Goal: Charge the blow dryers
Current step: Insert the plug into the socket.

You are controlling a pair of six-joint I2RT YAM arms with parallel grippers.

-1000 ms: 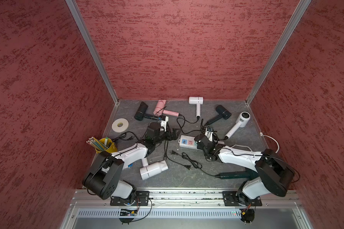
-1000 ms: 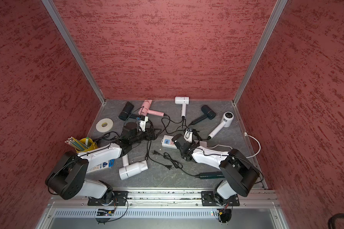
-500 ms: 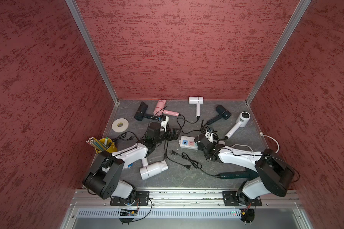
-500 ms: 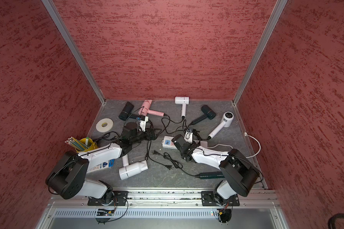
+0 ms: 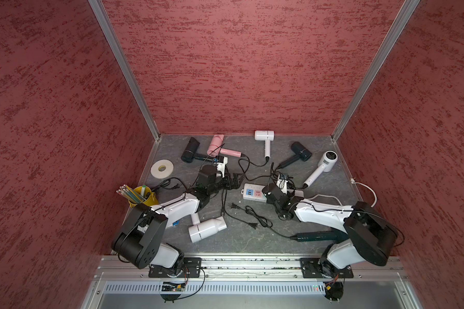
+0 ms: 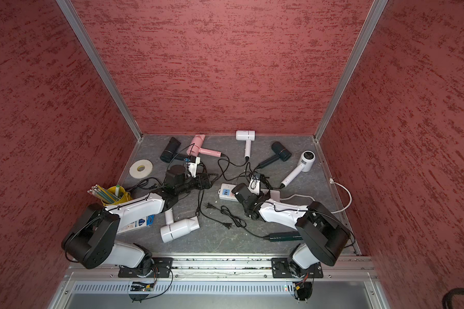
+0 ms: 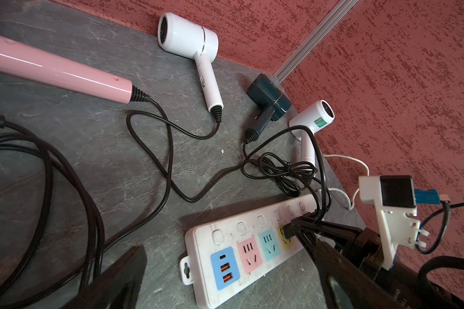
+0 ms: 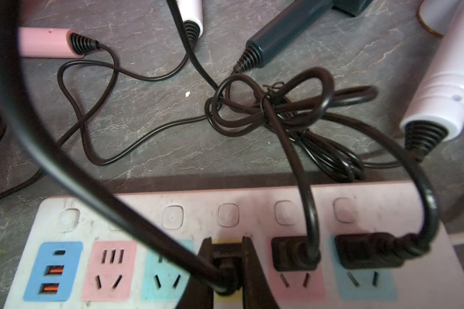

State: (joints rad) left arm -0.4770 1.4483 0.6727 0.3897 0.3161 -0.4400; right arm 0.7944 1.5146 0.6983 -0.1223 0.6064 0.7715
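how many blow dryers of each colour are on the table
white blow dryers: 3
pink blow dryer: 1
dark blow dryers, black or dark green: 3
total: 7

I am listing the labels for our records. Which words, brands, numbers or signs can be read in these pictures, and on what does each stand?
No text can be read with certainty.
Green sticker on a white blow dryer: too small.
Print on the blue and white box: blurred.
White letters on the right arm, on its black casing: cut off, unreadable.
Power strip: no words seen.
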